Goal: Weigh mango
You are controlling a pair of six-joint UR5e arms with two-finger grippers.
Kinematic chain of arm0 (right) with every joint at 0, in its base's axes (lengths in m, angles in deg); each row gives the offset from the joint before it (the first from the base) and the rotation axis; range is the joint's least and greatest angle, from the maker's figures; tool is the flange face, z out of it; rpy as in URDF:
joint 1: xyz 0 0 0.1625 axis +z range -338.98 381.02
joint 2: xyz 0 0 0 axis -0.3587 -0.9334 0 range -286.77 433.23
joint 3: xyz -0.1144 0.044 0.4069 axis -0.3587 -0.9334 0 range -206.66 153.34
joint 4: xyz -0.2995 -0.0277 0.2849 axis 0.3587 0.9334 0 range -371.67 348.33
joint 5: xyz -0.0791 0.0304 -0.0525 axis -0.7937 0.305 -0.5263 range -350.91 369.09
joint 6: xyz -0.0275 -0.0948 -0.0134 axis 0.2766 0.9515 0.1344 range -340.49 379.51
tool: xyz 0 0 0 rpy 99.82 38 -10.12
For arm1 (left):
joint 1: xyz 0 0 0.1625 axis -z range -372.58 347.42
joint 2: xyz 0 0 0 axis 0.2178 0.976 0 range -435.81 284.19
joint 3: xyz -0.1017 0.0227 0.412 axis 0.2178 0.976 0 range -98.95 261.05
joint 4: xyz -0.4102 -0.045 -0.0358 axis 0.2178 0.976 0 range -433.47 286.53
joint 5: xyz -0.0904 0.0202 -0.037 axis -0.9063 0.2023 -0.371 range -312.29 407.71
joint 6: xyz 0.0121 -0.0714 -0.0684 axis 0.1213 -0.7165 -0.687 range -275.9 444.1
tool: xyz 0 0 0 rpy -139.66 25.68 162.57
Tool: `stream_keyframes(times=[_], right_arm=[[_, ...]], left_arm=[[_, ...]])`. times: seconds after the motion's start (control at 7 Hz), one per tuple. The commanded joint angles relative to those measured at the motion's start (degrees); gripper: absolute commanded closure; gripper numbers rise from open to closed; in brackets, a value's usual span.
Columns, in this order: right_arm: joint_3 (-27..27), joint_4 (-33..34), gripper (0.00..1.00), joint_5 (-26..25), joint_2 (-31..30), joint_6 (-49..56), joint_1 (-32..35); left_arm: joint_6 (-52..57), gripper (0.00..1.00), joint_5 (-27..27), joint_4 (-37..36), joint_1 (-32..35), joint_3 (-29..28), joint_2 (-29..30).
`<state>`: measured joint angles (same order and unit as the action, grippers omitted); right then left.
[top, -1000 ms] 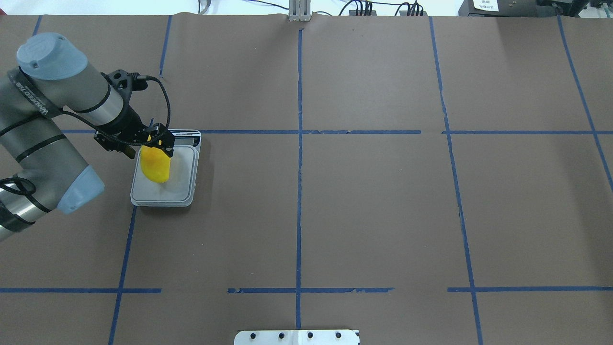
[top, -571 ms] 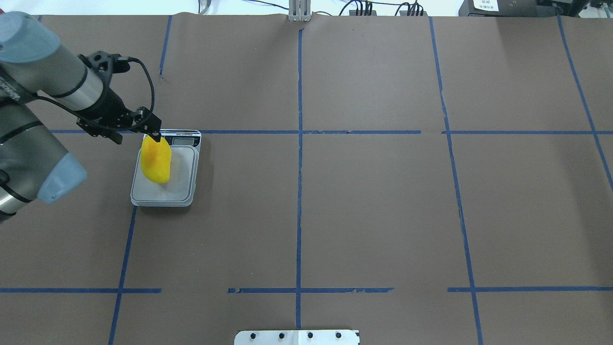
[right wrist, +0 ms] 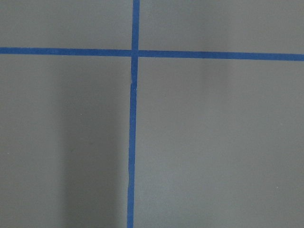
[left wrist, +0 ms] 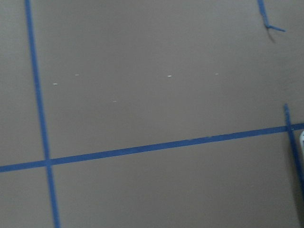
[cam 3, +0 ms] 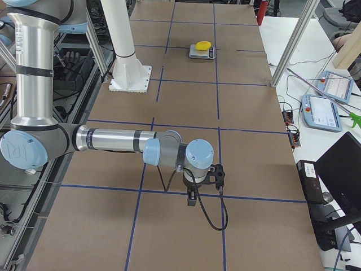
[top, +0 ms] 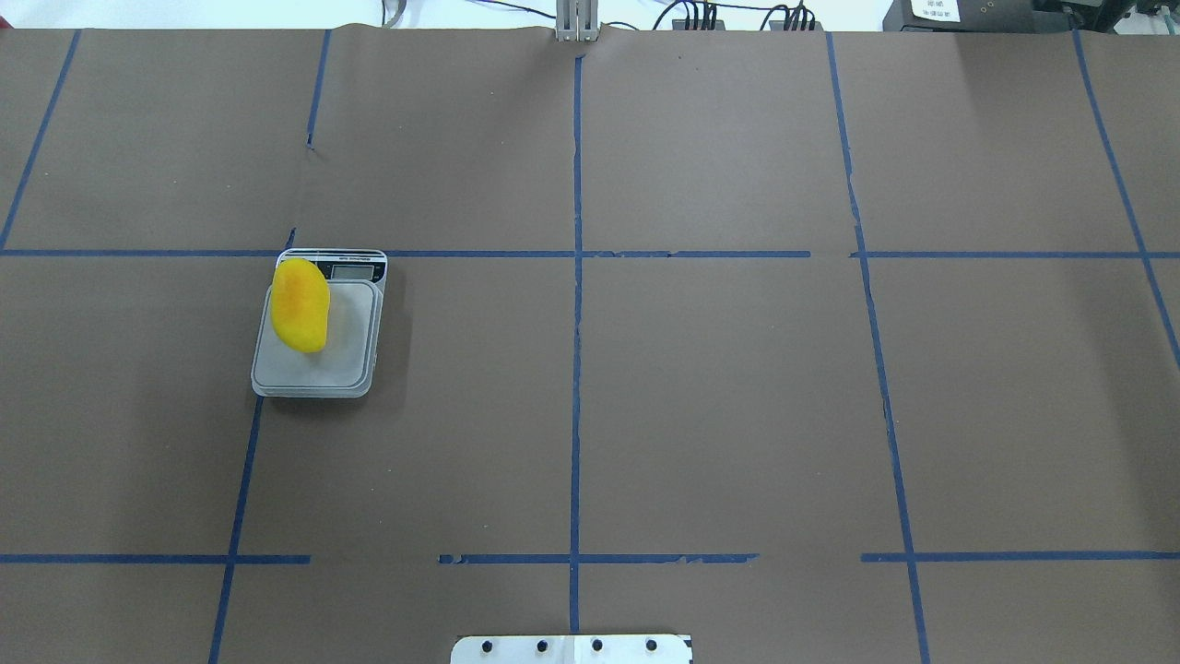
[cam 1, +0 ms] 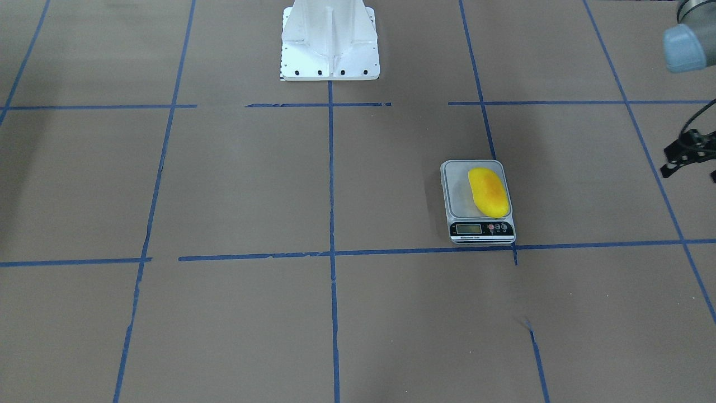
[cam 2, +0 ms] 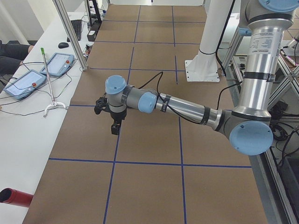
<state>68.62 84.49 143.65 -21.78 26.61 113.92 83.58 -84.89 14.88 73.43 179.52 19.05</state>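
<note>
**Mango resting on the scale, both arms well apart from it**

We see a glossy yellow mango [top: 300, 304] with an orange blush lying flat on the platform of a small grey scale [top: 343, 355]. The scale sits on a brown paper-covered desk [top: 737, 415] marked with blue tape lines. The fruit lies along the platform's side nearer the robot's left, with one end reaching the display strip. The left fingers [cam 2: 114, 127] hang above the desk, well apart from the scale. The right fingers [cam 3: 192, 197] hang near a tape line at the desk's other end. Both pairs are wide apart.
</note>
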Motion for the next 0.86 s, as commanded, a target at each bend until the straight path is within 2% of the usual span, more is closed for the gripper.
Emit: stream_keyframes(times=[0.0, 0.71], right_arm=[[0.0, 0.0, 0.0, 0.0, 0.0, 0.0, 0.0], [0.0, 0.0, 0.0, 0.0, 0.0, 0.0, 0.0]], left_arm=[[10.4, 0.0, -0.6, -4.1, 9.9, -6.3, -0.1], [10.5, 0.0, -0.9, -4.1, 10.1, -7.6, 0.8]])
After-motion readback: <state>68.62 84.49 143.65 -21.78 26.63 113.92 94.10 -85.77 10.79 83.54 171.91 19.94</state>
